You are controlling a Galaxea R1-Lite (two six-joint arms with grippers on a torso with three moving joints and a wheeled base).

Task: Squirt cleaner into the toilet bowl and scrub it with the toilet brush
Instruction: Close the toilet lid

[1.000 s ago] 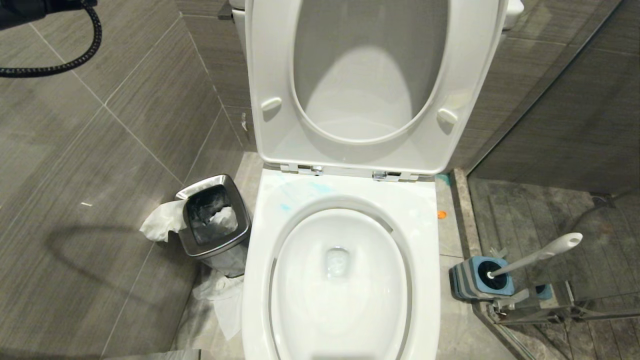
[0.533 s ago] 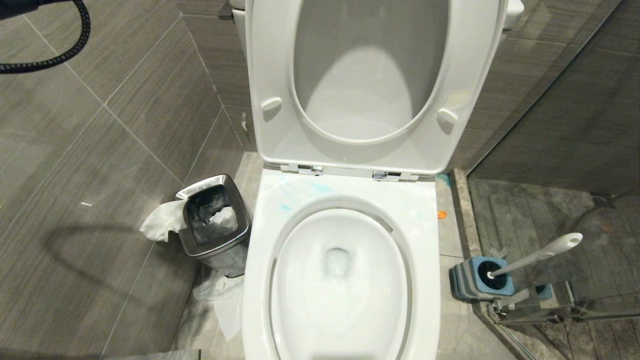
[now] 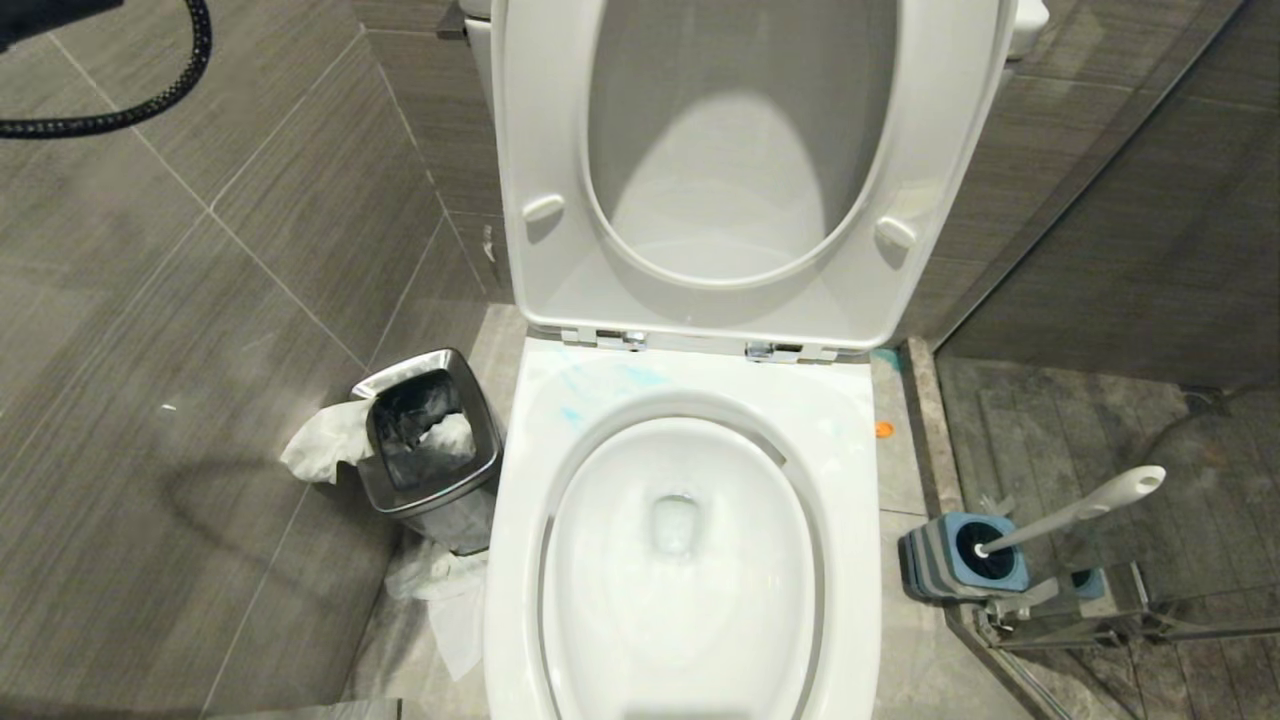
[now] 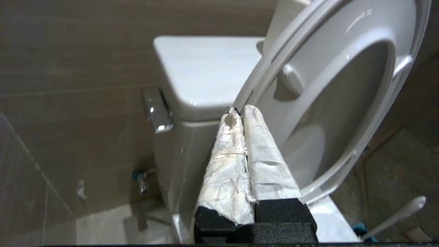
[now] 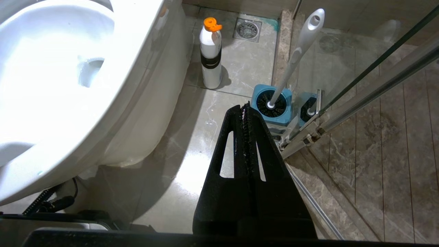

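The white toilet bowl point(image 3: 850, 450) fills the middle of the head view, with its seat and lid point(image 3: 740, 290) raised. Pale blue smears of cleaner point(image 3: 600, 385) mark the back left of the rim. The toilet brush point(image 3: 1080, 510) stands tilted in its grey-and-blue holder point(image 3: 965, 555) on the floor to the right. My left gripper point(image 4: 238, 111), its fingers wrapped in white paper, is shut and empty beside the raised seat, near the cistern. My right gripper point(image 5: 244, 108) is shut and empty, held up out of the head view, pointing toward the brush holder point(image 5: 272, 104).
A steel waste bin point(image 3: 430, 440) with tissue stands left of the bowl, paper point(image 3: 450, 600) lying on the floor by it. A white bottle with an orange cap point(image 5: 210, 55) stands beside the bowl. A glass shower door rail point(image 3: 1130, 620) runs behind the brush. A chrome flush lever point(image 4: 157, 111) sits on the cistern.
The black cable and arm part at the head view's top left have shifted a little, and their shadow on the left wall has moved. Toilet, brush and bin are unchanged.
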